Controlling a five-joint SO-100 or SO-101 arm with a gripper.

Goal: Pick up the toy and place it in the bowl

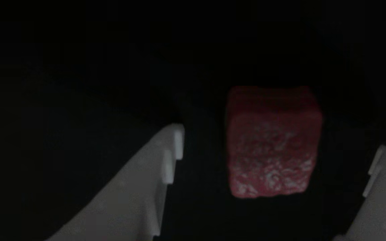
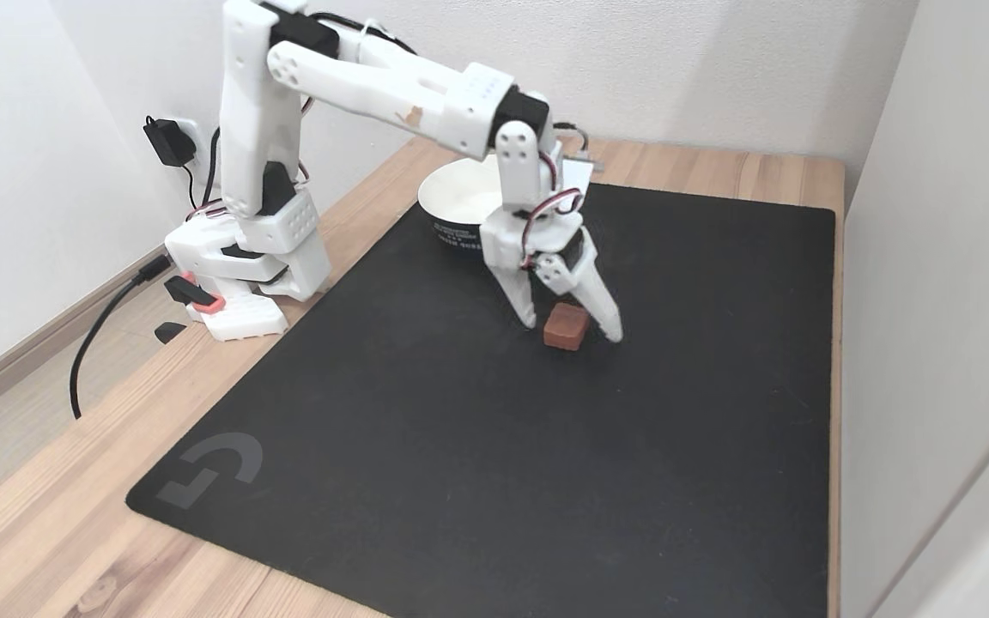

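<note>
The dark-red speckled toy cube (image 2: 566,327) lies on the black mat (image 2: 426,446), between my spread fingers, touching neither in the other view (image 1: 273,144). My gripper (image 2: 576,328) straddles it, tips near the mat. Behind my wrist stands the white bowl (image 2: 460,206).

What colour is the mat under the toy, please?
Black, with a grey logo at one corner of the mat; clearest in the fixed view.
</note>
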